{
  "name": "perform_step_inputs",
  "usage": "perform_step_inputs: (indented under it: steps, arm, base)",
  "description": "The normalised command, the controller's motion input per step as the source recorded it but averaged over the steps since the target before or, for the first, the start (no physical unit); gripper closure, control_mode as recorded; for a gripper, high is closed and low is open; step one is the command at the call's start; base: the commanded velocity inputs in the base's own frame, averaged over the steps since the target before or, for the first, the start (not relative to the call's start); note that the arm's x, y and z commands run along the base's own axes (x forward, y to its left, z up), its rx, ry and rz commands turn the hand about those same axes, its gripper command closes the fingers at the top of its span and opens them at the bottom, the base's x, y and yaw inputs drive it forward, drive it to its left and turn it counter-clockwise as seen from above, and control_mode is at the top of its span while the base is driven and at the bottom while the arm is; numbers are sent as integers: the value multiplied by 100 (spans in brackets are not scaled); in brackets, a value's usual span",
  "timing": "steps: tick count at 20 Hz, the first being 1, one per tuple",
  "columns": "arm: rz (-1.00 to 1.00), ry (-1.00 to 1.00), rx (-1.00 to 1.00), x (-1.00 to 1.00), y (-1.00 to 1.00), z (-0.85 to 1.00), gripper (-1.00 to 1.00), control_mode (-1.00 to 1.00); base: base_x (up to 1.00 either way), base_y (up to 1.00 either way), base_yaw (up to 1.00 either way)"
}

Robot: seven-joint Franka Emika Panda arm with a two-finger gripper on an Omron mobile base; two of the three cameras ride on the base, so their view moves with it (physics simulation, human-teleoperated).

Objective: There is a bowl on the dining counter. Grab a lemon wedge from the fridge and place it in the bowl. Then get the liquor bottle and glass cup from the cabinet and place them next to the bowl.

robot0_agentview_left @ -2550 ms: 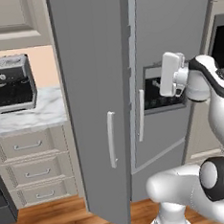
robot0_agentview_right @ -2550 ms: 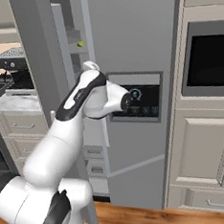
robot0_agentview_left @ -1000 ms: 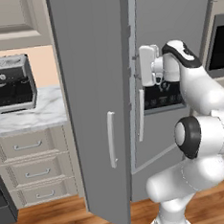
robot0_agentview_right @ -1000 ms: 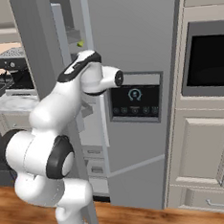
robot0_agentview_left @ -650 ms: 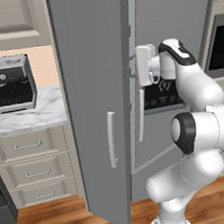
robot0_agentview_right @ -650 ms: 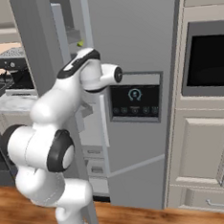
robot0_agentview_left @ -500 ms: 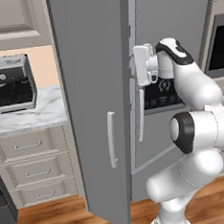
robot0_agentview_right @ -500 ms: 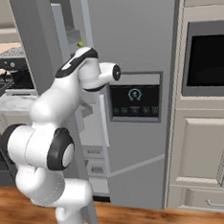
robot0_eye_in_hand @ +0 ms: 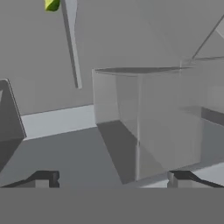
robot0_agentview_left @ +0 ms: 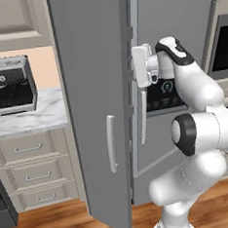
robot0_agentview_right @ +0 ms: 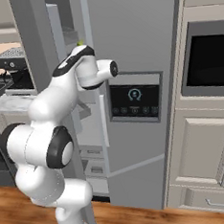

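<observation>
— So, where is the gripper (robot0_eye_in_hand: 111, 177) relative to the fridge (robot0_agentview_left: 177, 27)?

— Right at the gap beside the fridge's open left door (robot0_agentview_left: 93, 103), pushed in at about the height of the dark dispenser panel (robot0_agentview_right: 134, 98). The arm (robot0_agentview_right: 60, 97) bends across the front of the fridge to get there.

— Are the jaws spread or pinching something?

— Spread wide. In the hand view the two dark fingertips (robot0_eye_in_hand: 43, 178) stand far apart, with nothing between them.

— And the lemon wedge (robot0_eye_in_hand: 52, 4)?

— Inside the fridge, well above the gripper's line of sight, at the top left corner of the hand view. From the right base view a yellow-green speck (robot0_agentview_right: 80, 42) peeks just over the arm's upper joint, on a shelf inside the fridge.

— What lies straight ahead of the fingers?

— Grey inner shelves (robot0_eye_in_hand: 57, 122) and a translucent bin (robot0_eye_in_hand: 144, 118).

— Anything beside the fridge?

— A coffee machine (robot0_agentview_left: 11, 86) on the marble worktop (robot0_agentview_left: 28, 121) to its left, an oven (robot0_agentview_right: 208, 62) to its right.
</observation>
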Motion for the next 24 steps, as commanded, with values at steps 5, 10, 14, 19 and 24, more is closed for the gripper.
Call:
perform_step_inputs:
  steps: [5, 10, 14, 19, 24]
  arm:
    - [10, 0, -1, -35, 40, 0, -100, -100]
    - [8, 0, -1, -30, 47, 0, -100, -100]
    - [4, 0, -2, -21, 56, 6, -100, -100]
    - [2, 2, -4, -20, 61, 3, -100, -100]
    - [1, 6, -6, -16, 68, 3, -100, -100]
  base:
    - [0, 0, 0]
    - [0, 0, 0]
    - [0, 0, 0]
    - [0, 0, 0]
    - [0, 0, 0]
